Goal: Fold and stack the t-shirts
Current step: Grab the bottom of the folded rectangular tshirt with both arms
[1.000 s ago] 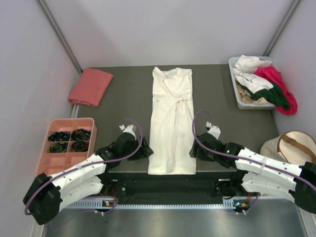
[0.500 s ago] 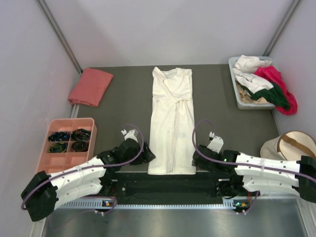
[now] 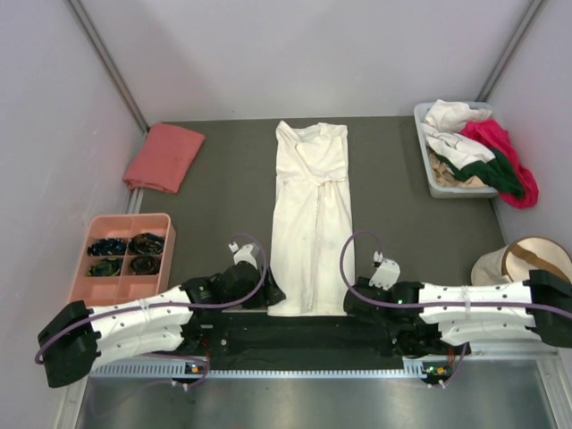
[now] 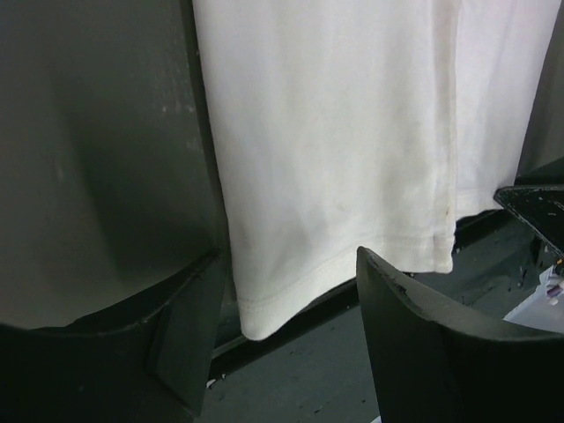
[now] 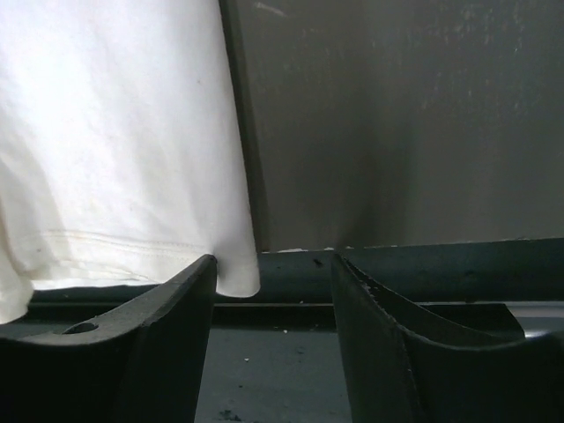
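Left gripper [image 4: 289,264]: jaws apart, set either side of the near left hem corner; nothing clamped.
Right gripper [image 5: 273,260]: jaws apart; the near right hem corner sits against its inner finger, not yet pinched.
Hem [image 4: 291,286]: double-stitched band, the thickest and firmest part within your reach. It overhangs the near edge of the mat [image 3: 223,179] a little, so I judge a finger can pass beneath.
Where to take hold: grip both corners on the stitched band, through every layer. A shallow bite is likely to lift the top ply alone.
Cream-white shirt [image 3: 313,223]: runs straight ahead between your two grippers as a long narrow strip, sides already turned in, collar at the far end.
Handling: soft, light, limp cotton. Expect sag between the grips and some drag on the matte mat.
Surface: smooth knit with faint creases.
Salmon-pink shirt [image 3: 164,156]: folded flat, well ahead and left of your left gripper.
Unfolded shirts [image 3: 474,147]: crumpled heap of white, magenta and dark green in the grey bin [image 3: 438,189], well ahead and right of your right gripper.
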